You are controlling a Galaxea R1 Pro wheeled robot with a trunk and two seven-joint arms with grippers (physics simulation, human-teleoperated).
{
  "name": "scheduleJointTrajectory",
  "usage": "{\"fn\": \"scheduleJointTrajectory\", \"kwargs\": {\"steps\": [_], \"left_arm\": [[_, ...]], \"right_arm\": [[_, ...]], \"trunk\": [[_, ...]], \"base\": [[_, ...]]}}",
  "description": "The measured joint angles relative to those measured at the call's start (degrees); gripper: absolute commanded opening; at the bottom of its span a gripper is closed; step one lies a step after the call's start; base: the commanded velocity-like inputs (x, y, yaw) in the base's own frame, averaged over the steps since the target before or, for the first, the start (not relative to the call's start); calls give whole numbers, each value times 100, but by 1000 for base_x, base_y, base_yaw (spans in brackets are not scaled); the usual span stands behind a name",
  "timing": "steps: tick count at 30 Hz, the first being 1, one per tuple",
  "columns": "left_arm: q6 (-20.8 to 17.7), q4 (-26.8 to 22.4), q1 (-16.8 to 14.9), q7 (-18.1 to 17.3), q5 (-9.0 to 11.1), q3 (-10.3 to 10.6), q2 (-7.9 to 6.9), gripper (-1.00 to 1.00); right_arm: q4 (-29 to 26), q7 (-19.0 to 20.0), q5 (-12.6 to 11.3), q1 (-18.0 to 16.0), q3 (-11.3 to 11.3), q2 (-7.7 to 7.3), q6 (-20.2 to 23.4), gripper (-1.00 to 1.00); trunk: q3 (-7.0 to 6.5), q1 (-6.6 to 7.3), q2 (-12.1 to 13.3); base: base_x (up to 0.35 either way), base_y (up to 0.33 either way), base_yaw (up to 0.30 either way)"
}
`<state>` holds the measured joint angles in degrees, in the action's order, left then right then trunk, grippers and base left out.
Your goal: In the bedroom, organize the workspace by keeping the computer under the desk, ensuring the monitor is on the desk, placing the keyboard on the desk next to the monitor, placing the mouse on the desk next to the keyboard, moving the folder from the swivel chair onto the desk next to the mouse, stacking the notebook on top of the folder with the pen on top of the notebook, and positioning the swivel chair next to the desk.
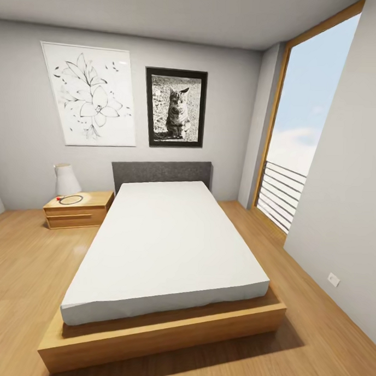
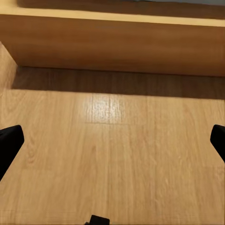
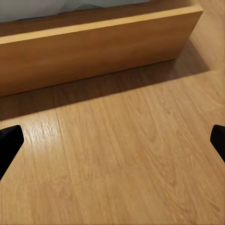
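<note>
The desk, computer, monitor, keyboard, mouse, folder, notebook, pen and swivel chair are all out of view. I face a bed in the bedroom. In the left wrist view my left gripper (image 2: pixel 112 145) is open, its black fingertips (image 2: pixel 9 143) far apart over bare wooden floor, with nothing between them. In the right wrist view my right gripper (image 3: pixel 112 145) is open too, its fingertips (image 3: pixel 8 143) wide apart above the floor, close to the bed's wooden base.
A bed with a white mattress (image 1: pixel 163 247) on a low wooden frame (image 1: pixel 165 329) stands straight ahead. A wooden nightstand (image 1: pixel 77 209) with a white lamp (image 1: pixel 66 178) sits at its left. A tall window (image 1: pixel 299 138) is at the right. Wooden floor runs down both sides of the bed.
</note>
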<state>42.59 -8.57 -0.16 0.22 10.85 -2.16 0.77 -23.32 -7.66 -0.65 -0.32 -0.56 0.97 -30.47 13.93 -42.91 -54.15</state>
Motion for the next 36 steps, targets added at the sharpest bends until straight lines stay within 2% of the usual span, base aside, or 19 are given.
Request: {"fn": "scheduleJointTrajectory", "kwargs": {"steps": [13,20,24,30,36], "left_arm": [[-12,227,0,-33,12,-8,-64,100],[-591,228,0,9,32,-28,-73,100],[-742,208,0,10,54,-42,-100,100],[-542,179,0,9,94,-42,-94,100],[-508,175,0,-15,91,-32,-66,100]], "right_arm": [[0,1,1,0,6,-2,-3,100],[0,1,1,0,7,-2,-3,100],[0,1,1,0,7,-2,-3,100],[0,-16,-20,-1,-1,10,-132,100],[1,-28,-23,-1,-7,21,-251,100]], "trunk": [[0,0,0],[0,0,0],[0,0,0],[0,1,0],[0,3,-1]], "base": [[0,0,0],[0,0,0],[0,0,0],[36,0,74],[196,0,209]]}}
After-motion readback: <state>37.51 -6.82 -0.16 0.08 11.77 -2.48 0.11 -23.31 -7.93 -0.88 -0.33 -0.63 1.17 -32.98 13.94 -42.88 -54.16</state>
